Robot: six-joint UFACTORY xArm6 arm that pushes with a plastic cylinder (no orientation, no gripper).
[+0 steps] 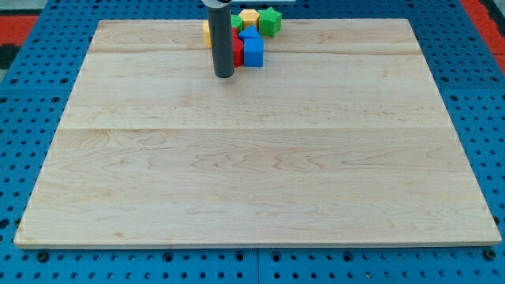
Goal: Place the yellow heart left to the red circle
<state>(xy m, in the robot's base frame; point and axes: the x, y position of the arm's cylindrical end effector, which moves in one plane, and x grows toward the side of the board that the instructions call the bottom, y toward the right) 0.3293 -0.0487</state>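
The wooden bench point(252, 158) is lying flat on a blue board full of little holes point(31, 95). All the blocks are sitting bunched together near the view's top, a bit left of the middle.

Going from the view's left, a yellow block point(206, 32) is peeking out from behind my rod point(222, 39). I cannot tell if it is the heart, because the rod is hiding most of it. My tip point(224, 76) is resting on the bench just below this bunch, toward the view's bottom.

Right beside the rod, a red block point(237, 52) is showing only a thin edge, so its shape is not clear. A blue block point(252, 50) is touching it on the view's right. Behind those, another yellow block point(249, 19) is sitting next to a green block point(270, 21), which is the farthest one to the view's right.

I have no fingers, only the rod.
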